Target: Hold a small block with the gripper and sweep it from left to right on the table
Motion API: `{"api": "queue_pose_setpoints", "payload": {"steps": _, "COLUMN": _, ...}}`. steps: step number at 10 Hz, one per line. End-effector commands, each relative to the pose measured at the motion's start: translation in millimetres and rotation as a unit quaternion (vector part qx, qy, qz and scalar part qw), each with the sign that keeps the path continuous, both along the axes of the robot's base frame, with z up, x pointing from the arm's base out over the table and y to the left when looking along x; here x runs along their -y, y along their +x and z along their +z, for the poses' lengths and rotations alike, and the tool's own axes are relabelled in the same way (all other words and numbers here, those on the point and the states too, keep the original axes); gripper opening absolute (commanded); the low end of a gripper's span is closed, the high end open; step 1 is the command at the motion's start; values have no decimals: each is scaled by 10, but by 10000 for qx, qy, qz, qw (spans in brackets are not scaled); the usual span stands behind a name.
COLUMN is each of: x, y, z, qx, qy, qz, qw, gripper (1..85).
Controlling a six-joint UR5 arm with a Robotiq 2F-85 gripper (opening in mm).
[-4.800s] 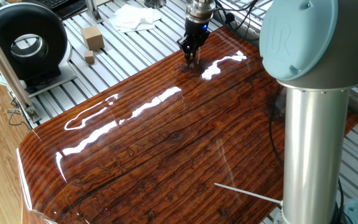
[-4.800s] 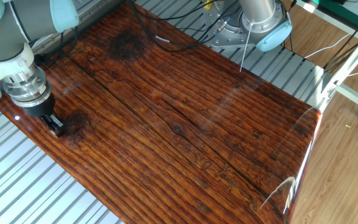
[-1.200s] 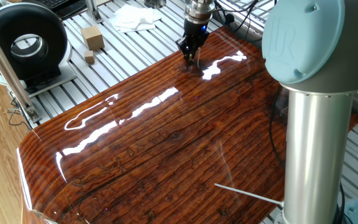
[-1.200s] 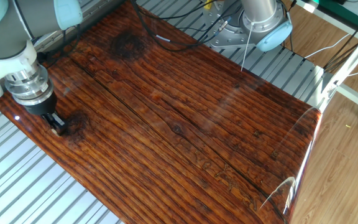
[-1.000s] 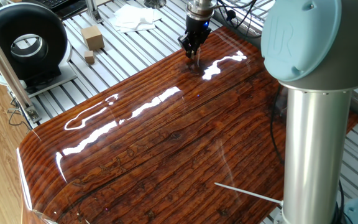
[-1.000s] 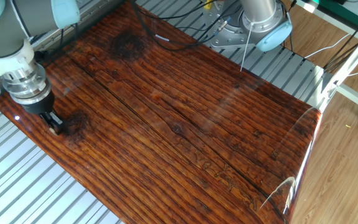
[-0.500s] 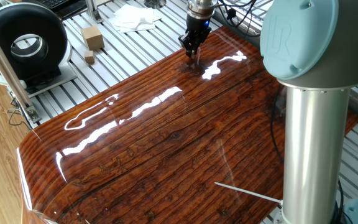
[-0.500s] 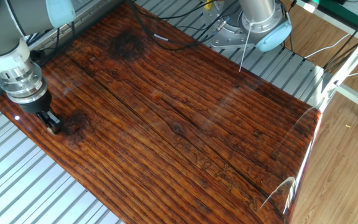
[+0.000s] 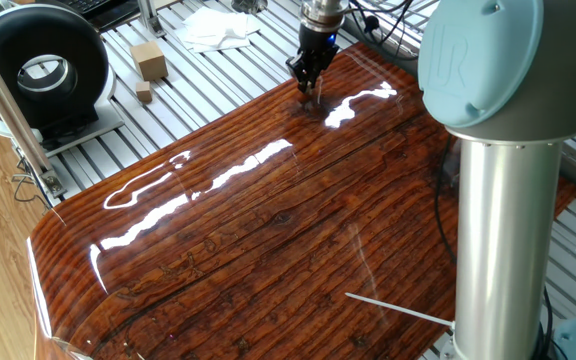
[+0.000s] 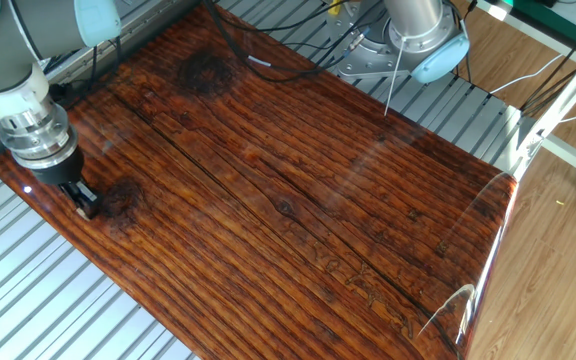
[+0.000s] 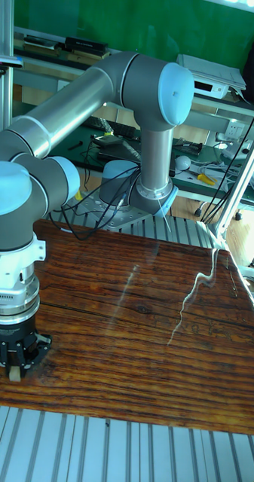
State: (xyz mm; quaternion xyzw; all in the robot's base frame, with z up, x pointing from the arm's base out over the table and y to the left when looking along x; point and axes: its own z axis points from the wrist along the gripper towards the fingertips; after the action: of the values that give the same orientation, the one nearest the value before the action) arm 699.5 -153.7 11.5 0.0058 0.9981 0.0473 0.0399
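Observation:
My black gripper (image 10: 85, 206) stands upright at a corner of the glossy reddish-brown table (image 10: 298, 190), close to its edge. It is shut on the small block (image 10: 86, 209), a tiny tan cube that shows between the fingertips and rests on or just above the board. In the tall fixed view the gripper (image 11: 16, 372) is at the lower left of the table (image 11: 134, 331), with the block (image 11: 16, 375) at its tips. In one fixed view the gripper (image 9: 307, 88) is at the table's far edge, and the block is too small to make out.
On the slatted aluminium base beyond the table lie a bigger tan block (image 9: 149, 60), a small tan cube (image 9: 144, 93), a white cloth (image 9: 218, 27) and a black round device (image 9: 43, 70). The arm's column (image 9: 498, 200) rises at the right. The robot base (image 10: 408, 40) sits off the far side.
The gripper, still shut on the small block, has risen only a little above the table's corner. Nothing else has moved.

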Motion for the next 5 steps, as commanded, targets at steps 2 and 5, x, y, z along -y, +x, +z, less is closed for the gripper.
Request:
{"api": "queue_pose_setpoints", "payload": {"steps": 2, "x": 9, "y": 9, "z": 4, "qx": 28, "qy": 0, "qz": 106, "qw": 9999, "gripper": 10}}
{"api": "queue_pose_setpoints", "payload": {"steps": 5, "x": 8, "y": -31, "z": 1, "qx": -46, "qy": -1, "qz": 143, "qw": 9999, "gripper": 10}}
